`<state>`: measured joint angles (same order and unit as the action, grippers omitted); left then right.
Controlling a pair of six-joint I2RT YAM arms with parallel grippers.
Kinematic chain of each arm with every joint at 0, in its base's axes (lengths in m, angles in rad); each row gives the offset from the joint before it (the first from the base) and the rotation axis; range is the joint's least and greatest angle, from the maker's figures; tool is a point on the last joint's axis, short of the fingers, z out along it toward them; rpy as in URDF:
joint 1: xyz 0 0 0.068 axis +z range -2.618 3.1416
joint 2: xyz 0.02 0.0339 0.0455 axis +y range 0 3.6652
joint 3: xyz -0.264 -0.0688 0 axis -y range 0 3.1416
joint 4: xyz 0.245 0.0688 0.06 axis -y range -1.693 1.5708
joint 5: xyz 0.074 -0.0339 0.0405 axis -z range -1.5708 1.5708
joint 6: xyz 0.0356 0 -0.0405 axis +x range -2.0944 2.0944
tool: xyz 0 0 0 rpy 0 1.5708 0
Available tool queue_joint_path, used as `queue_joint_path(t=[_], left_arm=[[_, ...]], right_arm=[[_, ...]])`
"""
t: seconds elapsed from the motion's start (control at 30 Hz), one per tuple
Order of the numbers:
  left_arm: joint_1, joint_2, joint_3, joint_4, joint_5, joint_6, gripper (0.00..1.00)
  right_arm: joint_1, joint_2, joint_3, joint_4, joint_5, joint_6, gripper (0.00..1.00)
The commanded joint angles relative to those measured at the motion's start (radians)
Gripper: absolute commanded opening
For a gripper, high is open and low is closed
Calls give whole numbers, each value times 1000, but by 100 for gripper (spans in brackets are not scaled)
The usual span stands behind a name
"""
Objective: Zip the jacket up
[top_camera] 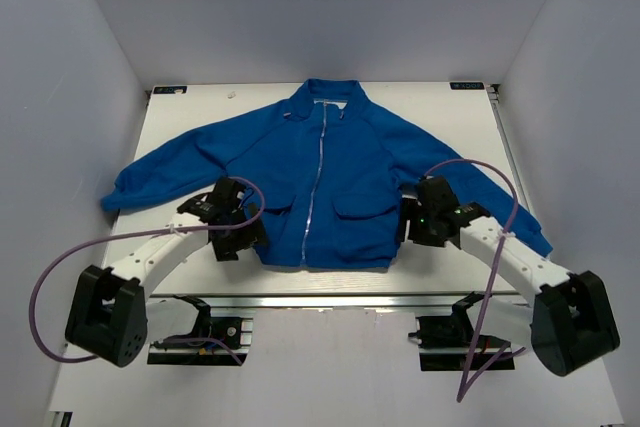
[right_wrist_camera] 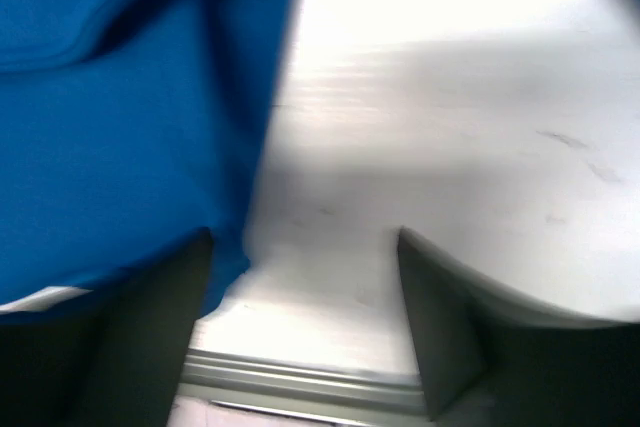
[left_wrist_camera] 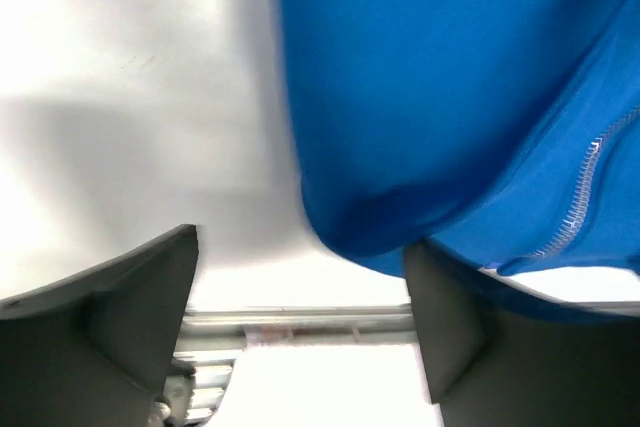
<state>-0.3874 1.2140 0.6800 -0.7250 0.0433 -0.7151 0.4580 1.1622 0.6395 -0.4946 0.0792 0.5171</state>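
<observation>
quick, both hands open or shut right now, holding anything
left hand: open, holding nothing, jacket hem corner at its gap
right hand: open, holding nothing

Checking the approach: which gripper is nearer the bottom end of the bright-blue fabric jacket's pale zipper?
Left. The left gripper sits at the jacket's hem corner nearer the pale zipper's bottom end; the right gripper is at the opposite hem corner, farther off.

Top camera looks down; wrist cameras sit close, sharing the jacket (top_camera: pixel 362 159).
</observation>
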Motion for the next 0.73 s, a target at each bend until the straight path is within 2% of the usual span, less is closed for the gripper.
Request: queue_joint_path(t=[0.0, 0.03, 0.17, 0.3, 0.53, 0.7], left_arm=[[15, -83, 61, -134, -57, 0, 97], [15, -96, 96, -154, -91, 8, 98], [15, -165, 350, -254, -227, 39, 98], [15, -186, 466, -281, -385, 49, 98], [15, -271, 435, -171, -395, 75, 98], [15, -326, 411, -152, -413, 75, 98]], right_arm=[[-22, -84, 46, -113, 76, -64, 87], [-21, -97, 73, -125, 82, -74, 89], [-21, -170, 254, -130, 119, -98, 89], [-22, -203, 347, -130, 191, -97, 89], [-22, -343, 296, -61, 211, -101, 89], [-21, -389, 266, -47, 229, -91, 89]])
